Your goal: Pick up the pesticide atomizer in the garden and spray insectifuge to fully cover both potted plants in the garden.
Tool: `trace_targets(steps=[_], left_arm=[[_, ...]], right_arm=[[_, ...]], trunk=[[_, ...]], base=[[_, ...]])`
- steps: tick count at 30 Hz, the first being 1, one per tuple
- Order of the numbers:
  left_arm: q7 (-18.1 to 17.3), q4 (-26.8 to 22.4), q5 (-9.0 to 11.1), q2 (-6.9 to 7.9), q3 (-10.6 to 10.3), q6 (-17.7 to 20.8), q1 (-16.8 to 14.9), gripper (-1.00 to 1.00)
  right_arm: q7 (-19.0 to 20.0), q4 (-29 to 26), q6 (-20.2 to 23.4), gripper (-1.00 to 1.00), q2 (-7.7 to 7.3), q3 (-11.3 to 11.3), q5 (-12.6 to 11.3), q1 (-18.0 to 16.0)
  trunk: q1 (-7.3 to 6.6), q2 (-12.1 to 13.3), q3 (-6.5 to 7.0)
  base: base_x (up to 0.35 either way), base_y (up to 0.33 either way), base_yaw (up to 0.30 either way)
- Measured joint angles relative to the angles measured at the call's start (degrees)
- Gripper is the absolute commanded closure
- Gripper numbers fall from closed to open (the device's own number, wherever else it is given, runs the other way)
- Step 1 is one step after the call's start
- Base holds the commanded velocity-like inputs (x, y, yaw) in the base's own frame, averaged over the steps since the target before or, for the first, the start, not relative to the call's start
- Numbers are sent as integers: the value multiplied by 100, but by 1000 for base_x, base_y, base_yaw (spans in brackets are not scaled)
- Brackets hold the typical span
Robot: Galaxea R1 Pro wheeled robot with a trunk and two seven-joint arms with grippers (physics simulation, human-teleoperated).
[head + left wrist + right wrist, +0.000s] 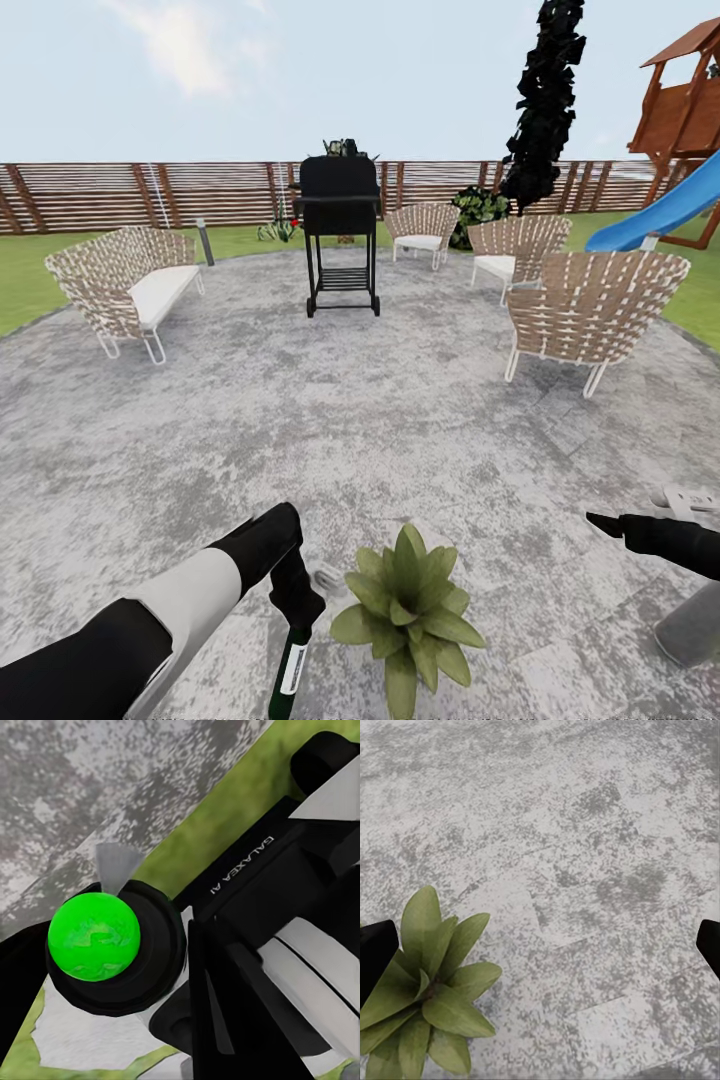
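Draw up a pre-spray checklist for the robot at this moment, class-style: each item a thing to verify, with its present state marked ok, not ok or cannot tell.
1. Pesticide atomizer held by left gripper: ok, the bottle hangs below it.
2. Potted plant close by: ok, it sits on the patio just beside the bottle.
3. Nozzle aimed at the plant: cannot tell, the trigger head is hidden.
4. Right gripper out of the way: ok, open and empty, off to the side.
5. Second plant located: cannot tell.
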Motion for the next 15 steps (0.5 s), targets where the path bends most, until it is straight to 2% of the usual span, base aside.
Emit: trace_targets(steps=[5, 10, 15], left_arm=[[56, -18, -8, 37, 1, -12, -36, 100], [413, -35, -15, 39, 8, -10, -114, 100], [509, -41, 0, 39, 8, -10, -127, 100]], right_arm=[[0, 1, 0, -100, -2, 0, 0, 0], [0, 1, 0, -100, -2, 0, 0, 0], [0, 0, 0, -100, -2, -3, 0, 0]], trunk=[[0, 0, -45], [0, 0, -89], [0, 0, -115]], base=[[0, 0, 0], [0, 0, 0], [0, 0, 0]])
